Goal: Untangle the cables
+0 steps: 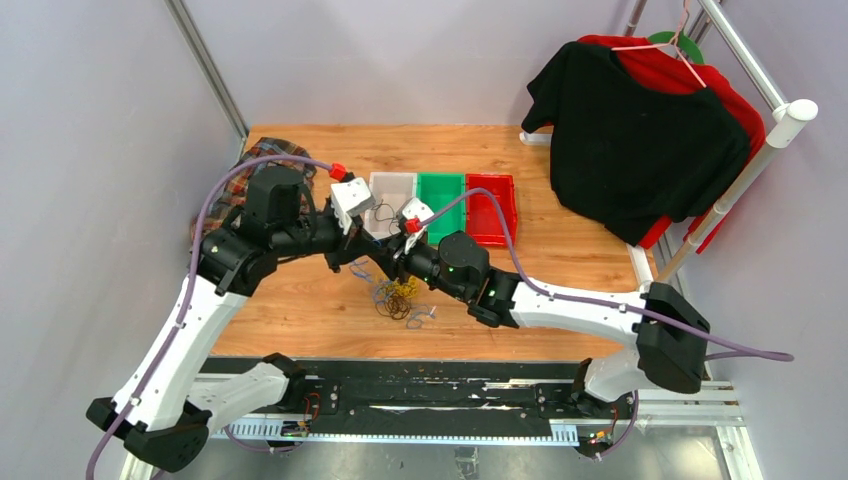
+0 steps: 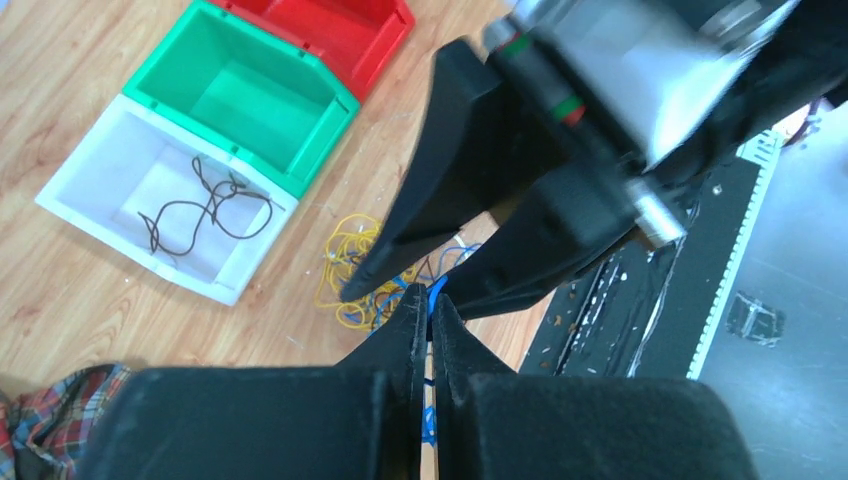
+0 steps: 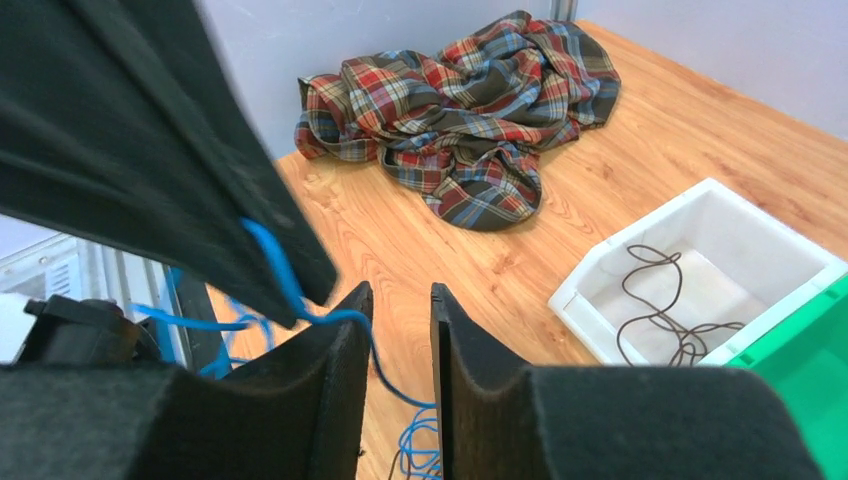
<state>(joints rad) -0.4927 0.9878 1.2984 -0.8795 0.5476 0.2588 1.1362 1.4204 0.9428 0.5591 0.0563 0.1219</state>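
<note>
Near frame centre, left hand (image 2: 428,298) pinches thin blue cable (image 3: 272,255), right hand (image 3: 400,292) slightly parted; best drawn out slowly

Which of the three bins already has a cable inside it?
The white bin, next to the green bin: a dark cable lies on its floor. The green bin and the red bin show no cable.

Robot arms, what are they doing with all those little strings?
They're pulling tangled cables apart. Both arms reach over the pile of cables on the table. The left gripper is pinched shut on a blue cable. The right gripper is a little open, with that cable running through its gap. One dark cable already lies in the white bin.
</note>
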